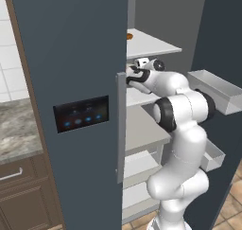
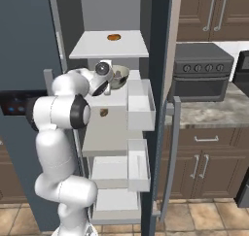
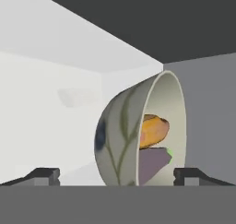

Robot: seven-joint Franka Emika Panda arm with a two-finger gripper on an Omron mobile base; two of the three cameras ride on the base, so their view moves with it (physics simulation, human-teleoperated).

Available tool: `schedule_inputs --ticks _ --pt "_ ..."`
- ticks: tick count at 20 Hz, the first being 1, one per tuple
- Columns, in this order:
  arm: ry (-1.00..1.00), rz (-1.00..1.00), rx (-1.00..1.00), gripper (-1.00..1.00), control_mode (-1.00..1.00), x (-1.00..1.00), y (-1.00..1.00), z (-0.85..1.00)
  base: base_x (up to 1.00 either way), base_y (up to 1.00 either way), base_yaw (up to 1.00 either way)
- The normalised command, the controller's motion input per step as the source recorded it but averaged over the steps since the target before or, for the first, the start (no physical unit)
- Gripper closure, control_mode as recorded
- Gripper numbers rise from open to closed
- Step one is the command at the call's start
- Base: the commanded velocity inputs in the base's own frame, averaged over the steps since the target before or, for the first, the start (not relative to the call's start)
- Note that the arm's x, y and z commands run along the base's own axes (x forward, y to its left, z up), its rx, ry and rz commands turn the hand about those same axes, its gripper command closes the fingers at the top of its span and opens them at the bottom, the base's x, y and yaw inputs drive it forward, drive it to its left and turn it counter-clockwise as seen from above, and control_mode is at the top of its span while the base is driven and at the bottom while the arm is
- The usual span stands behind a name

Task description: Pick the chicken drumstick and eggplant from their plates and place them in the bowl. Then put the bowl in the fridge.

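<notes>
Gripper [image 3: 117,176]: from the hand camera I saw both dark fingertips [image 3: 44,174] spread wide, one on each side of the bowl and clear of its wall; it gripped nothing.
Bowl [image 3: 122,140]: it sat on a white fridge shelf [image 2: 109,100] just ahead of the fingertips, apparently let go. It looked rolled onto its side in the hand view, but I took that to be the camera's tilt; in the right base view it stood upright.
Bowl contents: the orange-brown chicken drumstick [image 3: 154,128] lay inside, with the purple eggplant [image 3: 154,165] touching it on one side.
Step in hand: I judged the bowl delivered, so my job was to back the hand straight out along its approach line, jaws kept wide, without clipping the rim.
Risk: a sideways swing could have knocked the bowl or caught the door bin [image 2: 140,106] beside the shelf.
Fridge [image 1: 71,58]: dark slate-blue, right door open, arm reaching in past the handle.
Beyond the bowl: the grey back wall of the fridge; on the shelf above, a small brown item [image 2: 114,37] I could not identify.
</notes>
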Motion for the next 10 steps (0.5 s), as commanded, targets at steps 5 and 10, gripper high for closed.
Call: schedule_inputs --ticks 5,10 --pt "0.0 0.0 0.0 -1.0 -1.0 -0.39 -0.01 0.38 0.0 0.0 0.0" --pt "0.04 0.0 0.0 -1.0 -1.0 -0.45 -0.07 0.38 0.0 0.0 0.0"
